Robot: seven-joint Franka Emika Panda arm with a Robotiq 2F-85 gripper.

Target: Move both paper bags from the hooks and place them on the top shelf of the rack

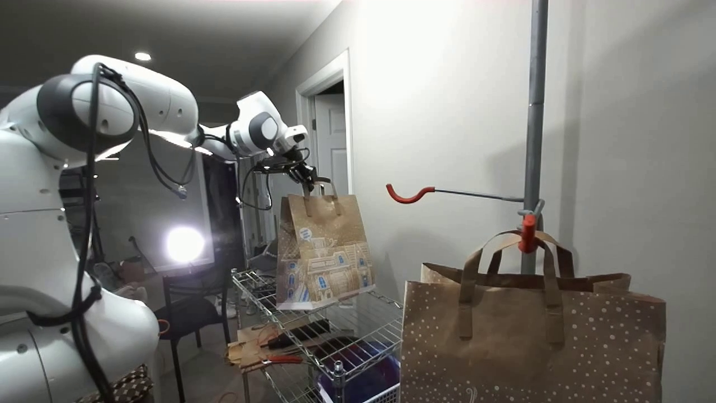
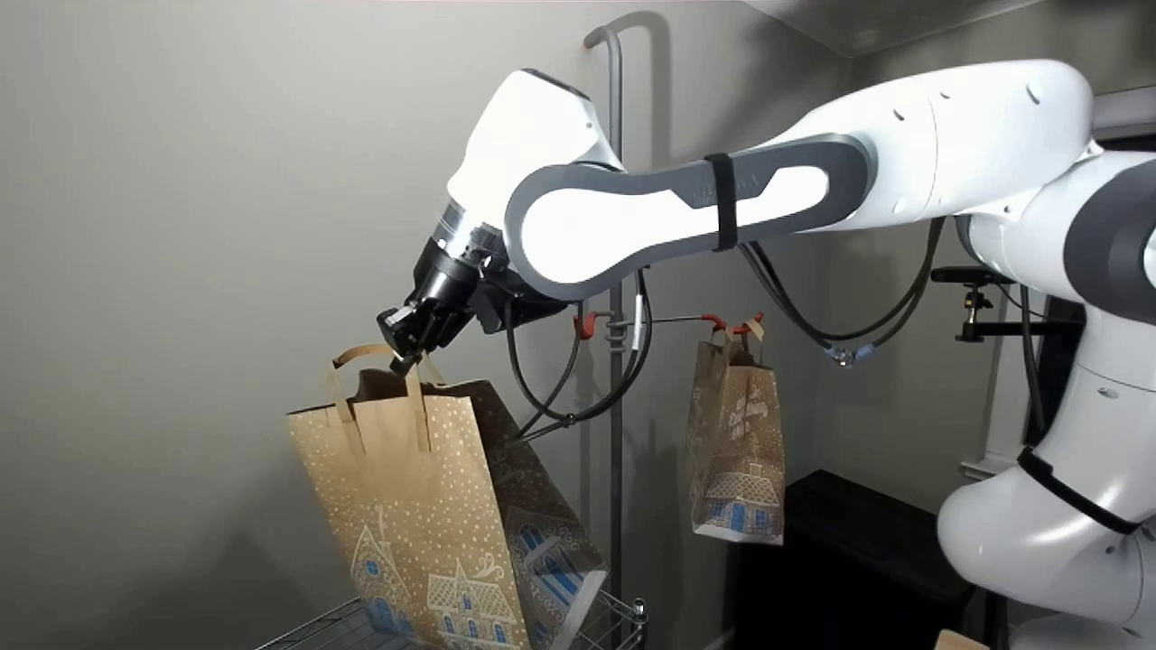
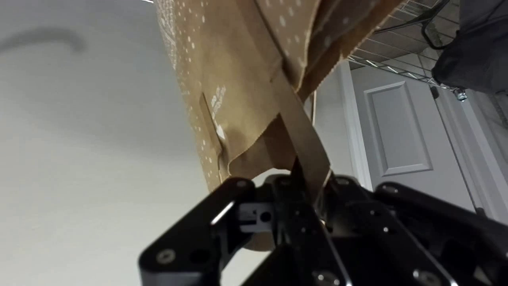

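While the gripper [image 3: 315, 186] pinches 1 paper bag [image 2: 420, 506] by its handle [image 3: 301, 123], the hooked bag's [image 2: 739, 451] lettering [image 2: 748, 411] is illegible.

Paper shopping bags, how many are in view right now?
2. One kraft paper bag is held by its handle in the gripper; the other bag hangs from an orange-red hook on the grey pole. More could be hidden.

Walls [image 2: 181, 226] are plain grey, there's a panelled door [image 3: 397, 131], and some light [image 1: 185, 244] is blazing near a dark chair [image 1: 187, 322].
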